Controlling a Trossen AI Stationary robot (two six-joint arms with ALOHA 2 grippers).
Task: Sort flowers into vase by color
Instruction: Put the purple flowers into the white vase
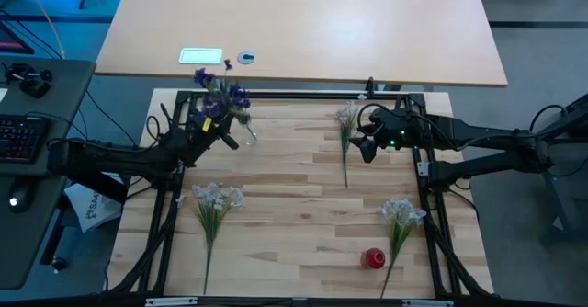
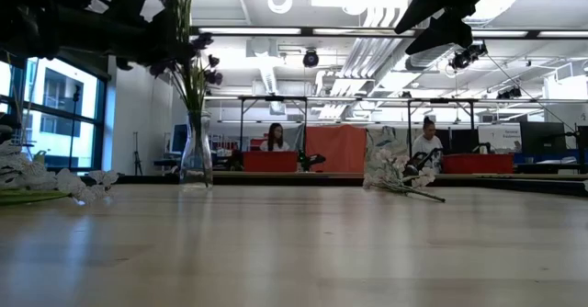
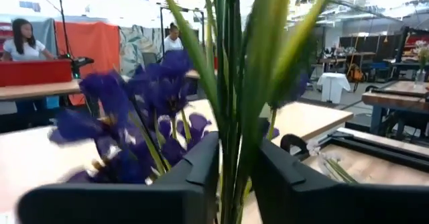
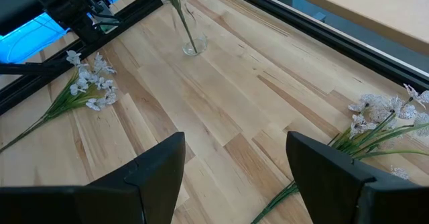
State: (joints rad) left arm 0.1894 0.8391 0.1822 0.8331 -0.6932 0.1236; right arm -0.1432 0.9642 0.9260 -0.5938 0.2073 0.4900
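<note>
Your left tool [image 1: 213,132] sits at the far-left corner of the counter [image 1: 285,206], fingers [image 3: 194,177] pinching the green stems of the purple flowers [image 1: 219,94]. Those stems run upright through the tool, blooms up, and stand in the clear glass vase [image 2: 196,155] right at the tool.

Your right tool [image 1: 366,147] hovers above the counter at the far right, fingers [image 4: 157,167] spread wide, holding nothing.

White flower positions:
- One spray [image 1: 345,128] lies flat just beside the right tool, on its inboard side. Long axis runs near-to-far; blooms point to the far edge, stem trails toward the near edge.
- Second spray [image 1: 401,217] lies well nearer than the right tool. Blooms face far, stem angled to the near edge.
- Third spray [image 1: 213,201] lies on the counter nearer than the left tool. Same lie: blooms far, stem near.

A red round object [image 1: 373,257] sits just beside the second spray's stem.
</note>
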